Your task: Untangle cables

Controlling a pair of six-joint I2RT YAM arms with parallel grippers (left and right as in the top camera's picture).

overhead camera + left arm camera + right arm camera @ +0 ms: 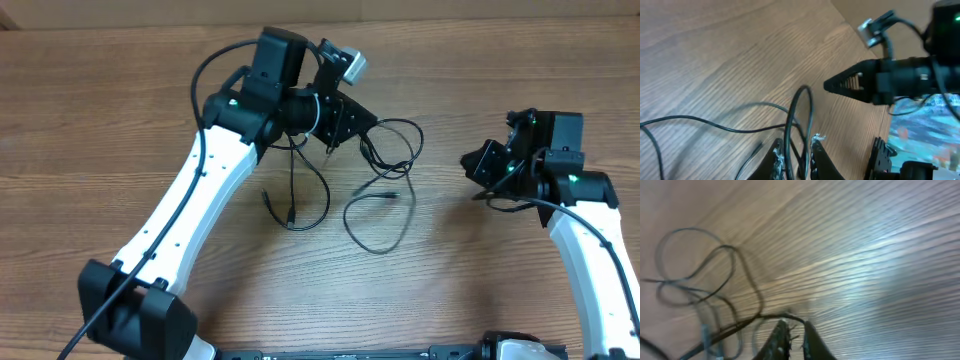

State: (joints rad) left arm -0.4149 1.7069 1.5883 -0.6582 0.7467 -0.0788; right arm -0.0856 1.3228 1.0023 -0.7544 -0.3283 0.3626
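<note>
Several thin black cables [385, 165] lie looped and tangled at the table's middle, with small plug ends toward the front. My left gripper [338, 122] is over their far part. In the left wrist view it [795, 146] is shut on two cable strands [802, 100] that rise in a loop between its fingers. My right gripper [472, 165] is to the right of the tangle, apart from it, with its fingers together. In the blurred right wrist view the cables [715, 280] loop at the left, and one arc shows just past the fingertips [796, 324]. The right gripper also shows in the left wrist view [845, 84].
The wooden table [120, 120] is bare around the tangle. The left arm [190, 200] slants from the front left to the far middle. The right arm [590, 240] stands at the right edge. The arms carry their own thicker black cables.
</note>
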